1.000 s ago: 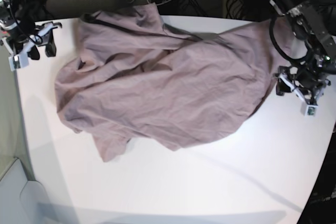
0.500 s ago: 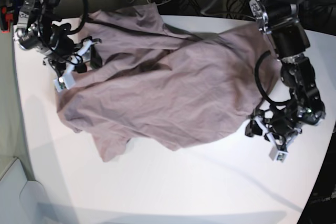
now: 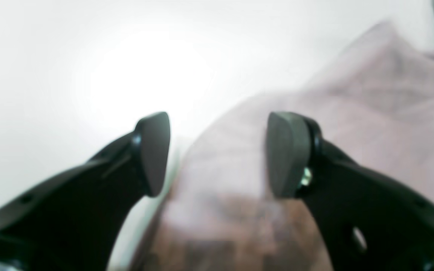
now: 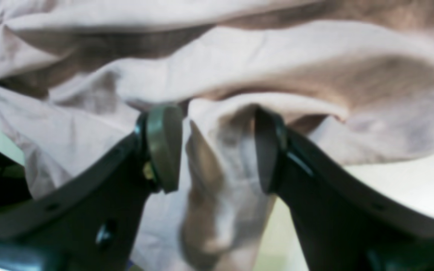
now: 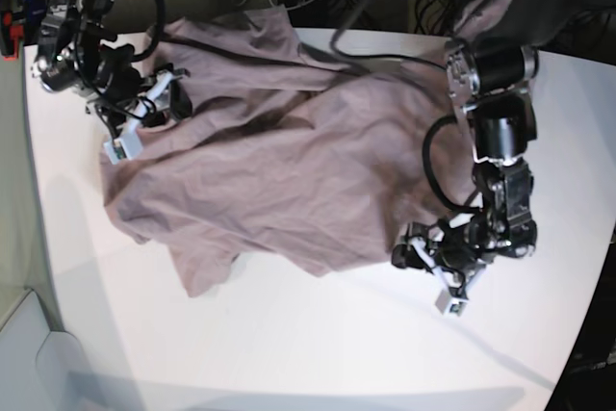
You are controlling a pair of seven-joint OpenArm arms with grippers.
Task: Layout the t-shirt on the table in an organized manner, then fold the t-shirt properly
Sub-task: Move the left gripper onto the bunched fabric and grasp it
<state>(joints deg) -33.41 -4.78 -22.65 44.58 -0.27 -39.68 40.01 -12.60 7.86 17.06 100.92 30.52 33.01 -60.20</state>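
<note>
I see the shirt lying crumpled and spread across the far half of the table, with folds running over it and one corner hanging toward the near side. My left gripper sits low at the shirt's near right edge, on the right of the base view; its 2 pads stand apart, with the hem reaching between them and bare table under the other pad, and nothing is clamped. My right gripper is over the shirt's far left side, on the left of the base view. From its wrist view the 2 fingers are spread wide with a raised ridge of cloth standing between them; I cannot tell whether the pads touch it.
</note>
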